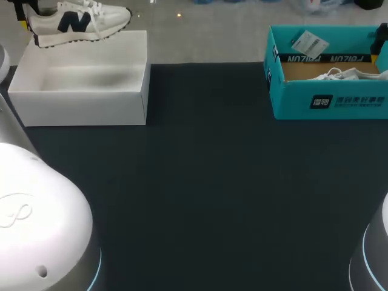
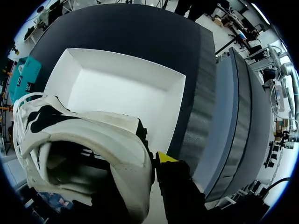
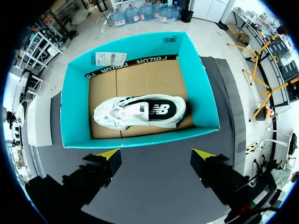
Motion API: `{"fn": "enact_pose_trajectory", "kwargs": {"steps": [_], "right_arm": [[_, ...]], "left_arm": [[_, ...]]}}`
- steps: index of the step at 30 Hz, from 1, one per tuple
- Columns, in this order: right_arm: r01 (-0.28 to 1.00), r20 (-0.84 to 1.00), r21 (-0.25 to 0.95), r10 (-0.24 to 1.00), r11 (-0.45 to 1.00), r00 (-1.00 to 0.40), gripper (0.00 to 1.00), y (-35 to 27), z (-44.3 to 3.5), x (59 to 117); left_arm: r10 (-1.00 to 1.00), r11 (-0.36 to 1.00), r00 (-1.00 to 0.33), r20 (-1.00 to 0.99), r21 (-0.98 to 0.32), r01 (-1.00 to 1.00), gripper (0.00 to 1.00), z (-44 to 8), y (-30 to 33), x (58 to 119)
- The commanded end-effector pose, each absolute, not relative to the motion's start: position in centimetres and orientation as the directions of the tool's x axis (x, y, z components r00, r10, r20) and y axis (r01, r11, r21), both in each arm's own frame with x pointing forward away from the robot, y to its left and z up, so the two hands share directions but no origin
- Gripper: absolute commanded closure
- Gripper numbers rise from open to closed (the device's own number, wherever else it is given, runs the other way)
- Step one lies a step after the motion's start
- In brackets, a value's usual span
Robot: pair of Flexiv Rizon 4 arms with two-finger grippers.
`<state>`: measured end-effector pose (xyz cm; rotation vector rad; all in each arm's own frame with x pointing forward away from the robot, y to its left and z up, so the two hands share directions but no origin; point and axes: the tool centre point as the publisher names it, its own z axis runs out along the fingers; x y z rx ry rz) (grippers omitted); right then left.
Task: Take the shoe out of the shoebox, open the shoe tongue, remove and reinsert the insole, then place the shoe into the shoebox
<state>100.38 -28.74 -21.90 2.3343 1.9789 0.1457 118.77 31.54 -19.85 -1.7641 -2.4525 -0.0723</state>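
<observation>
A white sneaker (image 1: 79,21) with a dark side logo hangs over the far edge of an open white shoebox (image 1: 79,100). The left gripper (image 2: 154,161) is clamped on its heel. One yellow fingertip (image 2: 166,157) presses the outside of the heel, while the other finger is hidden inside the shoe. The wrist view looks past the sneaker's collar and laces into the box's bare white floor.

Across the table, a teal shoebox (image 1: 327,100) holds a second sneaker (image 3: 140,111). It rests upright on a brown cardboard base, near the box's front wall. A paper tag (image 3: 111,58) rests against the far wall's inner face, near a corner.

Both boxes stand at the far side of the dark table (image 1: 206,182), well apart from each other.

The right gripper (image 3: 156,156) hovers over the table just in front of the teal box, its yellow-tipped fingers spread wide and holding nothing. The second sneaker lies ahead of it, beyond the near wall.
</observation>
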Motion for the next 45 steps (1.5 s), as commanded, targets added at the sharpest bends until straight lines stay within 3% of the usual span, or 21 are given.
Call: {"fn": "enact_pose_trajectory", "kwargs": {"steps": [1,26,35,45], "right_arm": [[0.979,0.022,0.122,0.987,-0.164,0.162,0.00,-28.8,-21.9,100.4],[0.979,0.022,0.122,0.987,-0.164,0.162,0.00,-28.8,-21.9,100.4],[0.979,0.022,0.122,0.987,-0.164,0.162,0.00,-28.8,-21.9,100.4],[0.979,0.022,0.122,0.987,-0.164,0.162,0.00,-28.8,-21.9,100.4]], "left_arm": [[0.941,0.310,-0.312,0.132,0.030,0.950,1.00,-14.8,30.9,117.6],[0.942,0.306,-0.310,0.127,0.047,0.951,1.00,-14.5,30.8,117.4],[0.921,0.278,-0.288,0.261,0.076,0.958,1.00,-13.2,24.6,110.1],[0.903,0.312,-0.331,0.273,0.110,0.944,1.00,-13.0,19.2,101.2]]}}
